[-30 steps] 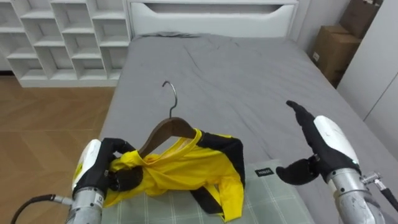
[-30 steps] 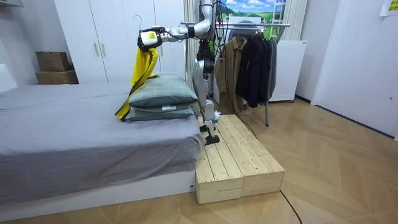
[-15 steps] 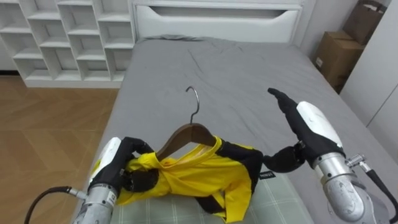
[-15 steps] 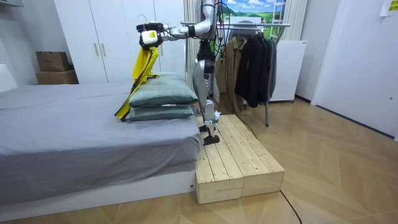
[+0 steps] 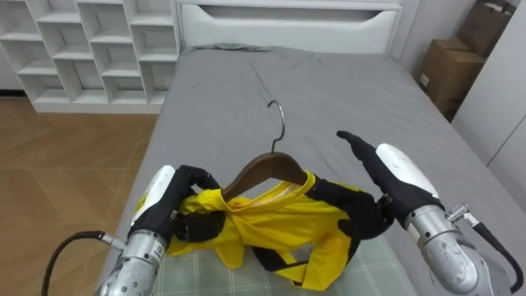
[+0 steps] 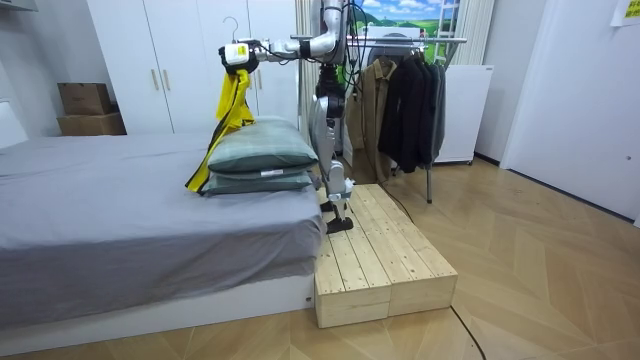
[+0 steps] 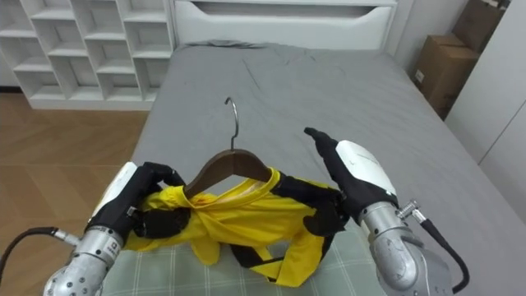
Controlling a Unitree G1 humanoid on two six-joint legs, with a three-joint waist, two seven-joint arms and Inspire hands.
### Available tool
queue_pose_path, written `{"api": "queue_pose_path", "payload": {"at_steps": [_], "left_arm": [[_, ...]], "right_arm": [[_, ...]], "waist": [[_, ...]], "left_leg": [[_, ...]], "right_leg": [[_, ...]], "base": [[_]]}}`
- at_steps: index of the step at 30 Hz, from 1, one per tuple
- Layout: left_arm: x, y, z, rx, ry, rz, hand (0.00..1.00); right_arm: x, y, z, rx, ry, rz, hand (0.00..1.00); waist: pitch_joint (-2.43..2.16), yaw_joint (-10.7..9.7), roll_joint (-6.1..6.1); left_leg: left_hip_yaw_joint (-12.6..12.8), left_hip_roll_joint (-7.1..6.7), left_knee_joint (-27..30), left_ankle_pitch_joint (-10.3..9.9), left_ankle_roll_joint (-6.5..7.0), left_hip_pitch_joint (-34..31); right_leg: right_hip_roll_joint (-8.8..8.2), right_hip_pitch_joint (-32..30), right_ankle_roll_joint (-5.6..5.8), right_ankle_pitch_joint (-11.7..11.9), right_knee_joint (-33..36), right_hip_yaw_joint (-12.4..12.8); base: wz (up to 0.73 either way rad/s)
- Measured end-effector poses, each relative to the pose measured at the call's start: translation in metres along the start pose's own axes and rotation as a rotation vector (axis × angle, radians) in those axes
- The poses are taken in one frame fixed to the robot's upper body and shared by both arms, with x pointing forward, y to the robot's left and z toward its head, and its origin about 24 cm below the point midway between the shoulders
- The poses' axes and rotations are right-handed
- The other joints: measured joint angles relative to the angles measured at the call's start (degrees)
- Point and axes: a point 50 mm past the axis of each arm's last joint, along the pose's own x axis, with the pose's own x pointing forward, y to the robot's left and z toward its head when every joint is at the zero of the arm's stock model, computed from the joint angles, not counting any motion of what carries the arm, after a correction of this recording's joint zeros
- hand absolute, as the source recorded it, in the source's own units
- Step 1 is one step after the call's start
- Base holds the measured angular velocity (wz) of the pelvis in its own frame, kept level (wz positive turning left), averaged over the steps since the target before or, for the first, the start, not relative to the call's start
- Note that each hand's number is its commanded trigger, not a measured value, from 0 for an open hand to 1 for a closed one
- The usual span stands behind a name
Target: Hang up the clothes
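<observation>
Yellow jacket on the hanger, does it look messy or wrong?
Yes. The yellow jacket sits bunched and lopsided on the wooden hanger, crumpled in the left hand at one end instead of spread evenly.

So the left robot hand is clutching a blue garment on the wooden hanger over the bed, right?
Not blue: in the left eye view the garment is yellow and black. The left robot hand clutches it on the wooden hanger over the bed.

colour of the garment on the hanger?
The garment is yellow with black trim; the left eye view shows it best.
</observation>
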Motion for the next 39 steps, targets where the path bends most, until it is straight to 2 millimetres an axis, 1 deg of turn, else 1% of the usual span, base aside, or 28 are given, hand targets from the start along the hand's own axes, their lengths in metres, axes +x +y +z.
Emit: {"api": "queue_pose_path", "payload": {"at_steps": [9,16,26,29,31,34,37,39], "left_arm": [[0.000,-0.001,0.005,-0.009,-0.025,-0.005,1.00],[-0.001,0.003,0.022,0.025,-0.096,-0.011,1.00],[-0.001,0.001,0.023,0.024,-0.100,-0.032,1.00],[-0.001,0.002,0.026,0.046,-0.111,-0.026,1.00],[-0.002,0.005,0.033,0.077,-0.138,-0.009,1.00],[-0.003,0.007,0.041,0.080,-0.172,0.007,1.00],[-0.003,0.007,0.042,0.080,-0.176,-0.002,1.00],[-0.003,0.006,0.042,0.078,-0.176,-0.007,1.00]], "right_arm": [[0.000,0.004,-0.001,0.005,0.002,0.059,0.00],[0.000,0.007,-0.001,0.003,0.004,0.106,0.00],[0.000,0.007,-0.001,-0.004,0.006,0.106,0.00],[0.000,0.007,-0.001,0.006,0.003,0.102,0.00],[0.000,0.007,0.000,0.008,0.003,0.093,0.00],[0.001,0.009,0.002,0.004,0.002,0.072,0.00],[0.001,0.010,0.001,0.007,0.007,0.057,0.00],[0.002,0.015,-0.002,0.019,0.025,0.056,0.00]], "waist": [[0.33,1.0,0.17],[0.35,1.1,0.20],[0.33,1.1,0.24],[0.31,1.2,0.27],[0.23,1.3,0.40],[0.10,1.4,0.63],[-0.18,1.3,1.08],[-0.20,1.3,1.10]], "left_leg": [[0.1,0.02,0.0,0.0,0.00,-0.1],[0.0,-0.07,0.1,0.0,0.00,-0.1],[0.0,-0.11,0.2,0.0,0.00,-0.1],[-0.1,-0.11,0.3,0.0,0.00,-0.1],[-0.3,-0.11,0.3,0.0,0.00,-0.2],[-0.3,-0.10,0.3,0.0,0.00,-0.5],[-0.3,-0.12,0.4,0.0,0.00,-0.4],[-0.1,-0.10,0.6,0.0,0.00,-0.4]], "right_leg": [[0.00,0.0,0.00,0.0,-0.1,-0.2],[-0.07,0.3,0.00,0.0,-0.8,-0.2],[-0.12,0.5,0.00,0.0,-0.8,-0.4],[-0.09,0.5,0.00,0.0,-0.8,-0.5],[-0.08,0.4,0.00,0.0,-0.8,-0.5],[-0.06,0.2,-0.01,0.0,-0.8,-0.4],[-0.08,0.3,-0.01,0.0,-0.8,-0.4],[-0.10,0.5,-0.01,0.0,-0.8,-0.5]], "base": [[0.00],[0.00],[0.00],[0.00],[0.00],[0.00],[0.00],[0.00]]}}
